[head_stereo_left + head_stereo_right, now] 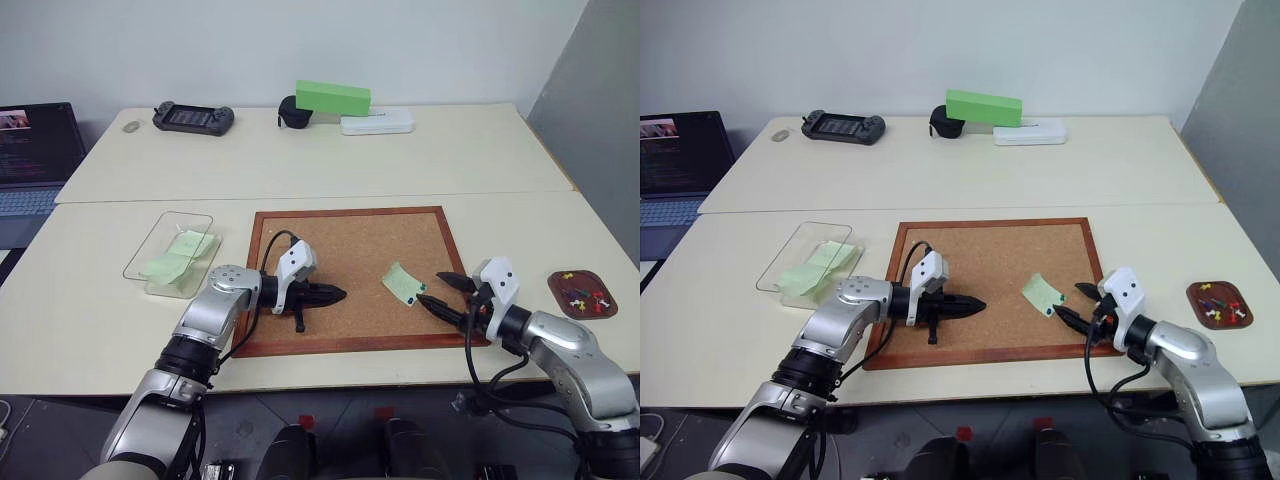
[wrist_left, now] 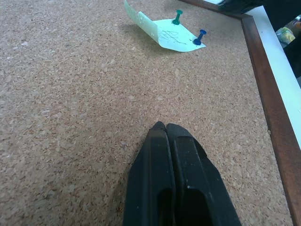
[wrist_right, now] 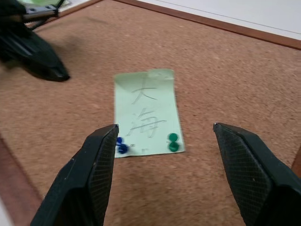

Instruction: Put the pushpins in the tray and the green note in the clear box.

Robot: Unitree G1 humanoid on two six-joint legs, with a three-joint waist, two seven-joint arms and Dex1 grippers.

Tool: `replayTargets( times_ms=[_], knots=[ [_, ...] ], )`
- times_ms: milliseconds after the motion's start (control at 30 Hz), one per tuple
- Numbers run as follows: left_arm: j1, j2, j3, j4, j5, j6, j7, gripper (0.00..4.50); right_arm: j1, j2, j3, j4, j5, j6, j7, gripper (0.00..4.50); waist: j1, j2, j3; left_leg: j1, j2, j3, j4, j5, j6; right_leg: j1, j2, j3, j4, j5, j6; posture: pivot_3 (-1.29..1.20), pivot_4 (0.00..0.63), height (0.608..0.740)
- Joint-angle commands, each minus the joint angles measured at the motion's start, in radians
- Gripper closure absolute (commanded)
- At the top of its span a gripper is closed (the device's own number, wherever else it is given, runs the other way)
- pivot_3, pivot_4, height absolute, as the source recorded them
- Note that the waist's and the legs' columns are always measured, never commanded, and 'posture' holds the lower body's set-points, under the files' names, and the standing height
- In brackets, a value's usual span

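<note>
The right gripper (image 3: 162,141) is nearest the lens in the right wrist view: its two black fingers (image 3: 96,160) stand wide apart and grasp nothing, framing the pinned end of the green note (image 3: 146,110).

Surroundings: the cork board (image 1: 330,235) lies at the near-centre of the table (image 1: 420,150). The clear box (image 1: 150,250) sits on the table just left of the board and contains pale green slips. The tray (image 1: 560,285) sits on the table right of the board and holds several pushpins (image 1: 585,297). A game controller (image 1: 193,118), a bright green block (image 1: 332,97) and a white case (image 1: 378,123) stand along the far edge; a laptop (image 1: 35,155) is at far left. Nothing lies between the right gripper and the note.

The left gripper (image 2: 165,127) is fully closed, empty, and held low over bare cork left of the note.

The note lies on the right half of the board, fixed by a blue pin (image 3: 122,145) and a green pin (image 3: 173,141) at the end nearest the right gripper. Its long axis runs directly away from that gripper; the free end curls upward.
</note>
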Motion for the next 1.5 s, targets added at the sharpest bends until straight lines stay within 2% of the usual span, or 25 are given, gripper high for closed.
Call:
replayTargets(
  times_ms=[33, 500, 967, 1100, 1500],
  knots=[
    [0.015, 0.007, -0.008, -0.032, 0.005, 0.007, -0.003, 4.50, -0.041, 0.014, -0.006, 0.052, -0.025, -0.080, 0.003, 1.09, 0.000, 0.000, 0.000, 0.000, 0.000, 0.000, 0.000, 0.000, 0.000, 0.000, 0.000, 0.000, 0.000, 0.000, 0.000, 0.00, 0.150, 0.740],
    [0.029, 0.016, -0.008, -0.054, 0.004, 0.014, -0.004, 4.50, -0.072, 0.040, 0.065, 0.133, -0.070, -0.169, 0.038, 1.09, 0.000, 0.000, 0.000, 0.000, 0.000, 0.000, 0.000, 0.000, 0.000, 0.000, 0.000, 0.000, 0.000, 0.000, 0.000, 0.00, 0.150, 0.740],
    [0.032, 0.017, -0.008, -0.071, 0.001, 0.025, -0.004, 4.50, -0.086, 0.051, 0.045, 0.175, -0.069, -0.185, 0.030, 3.54, 0.000, 0.000, 0.000, 0.000, 0.000, 0.000, 0.000, 0.000, 0.000, 0.000, 0.000, 0.000, 0.000, 0.000, 0.000, 0.00, 0.150, 0.740],
    [0.024, 0.013, -0.006, -0.056, 0.004, 0.023, -0.001, 4.50, -0.079, 0.041, 0.051, 0.176, -0.076, -0.194, 0.044, 4.39, 0.000, 0.000, 0.000, 0.000, 0.000, 0.000, 0.000, 0.000, 0.000, 0.000, 0.000, 0.000, 0.000, 0.000, 0.000, 0.00, 0.150, 0.740],
    [0.024, 0.016, -0.004, -0.058, 0.003, 0.028, -0.001, 4.50, -0.073, 0.046, 0.002, 0.053, -0.032, -0.179, 0.023, 4.46, 0.000, 0.000, 0.000, 0.000, 0.000, 0.000, 0.000, 0.000, 0.000, 0.000, 0.000, 0.000, 0.000, 0.000, 0.000, 0.00, 0.150, 0.740]
  ],
)
